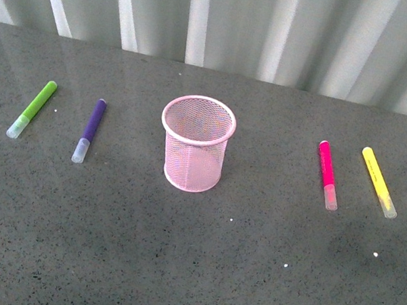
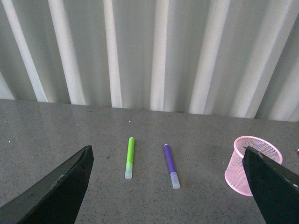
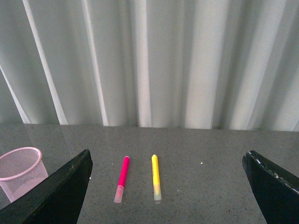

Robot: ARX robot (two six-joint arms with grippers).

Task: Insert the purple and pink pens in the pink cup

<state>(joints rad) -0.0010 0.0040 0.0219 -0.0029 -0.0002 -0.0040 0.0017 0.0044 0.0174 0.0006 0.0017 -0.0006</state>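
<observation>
closest to the left wrist camera was the left end effector (image 2: 167,148), its two dark jaws spread wide apart at either edge of that view, clamped on nothing. the right end effector (image 3: 167,152) showed the same in its own wrist view, with the jaws held far apart. neither arm showed in the front view.

past them lay the grey speckled tabletop (image 1: 185,272), bare in the foreground of the front view. further back, near the middle, stood the pink cup (image 1: 194,163), upright, its mesh wall and rolled rim plain to see and its mouth open upward.

the purple pen (image 1: 90,129) lay flat on the tabletop to the left of the pink cup and apart from it, with its clear cap toward the camera. a green marker (image 1: 34,108) lay further left, beside the purple pen but not touching it, tilted a little, also with its cap toward the camera. the pink pen (image 1: 327,173) lay flat to the right of the pink cup, well apart from it, cap end nearer the camera. a yellow marker (image 1: 378,181) lay beyond it on the far right, near it but separate.

both pens were outside the pink cup.

behind the far edge of the tabletop hung a pale pleated curtain (image 1: 223,17).
</observation>
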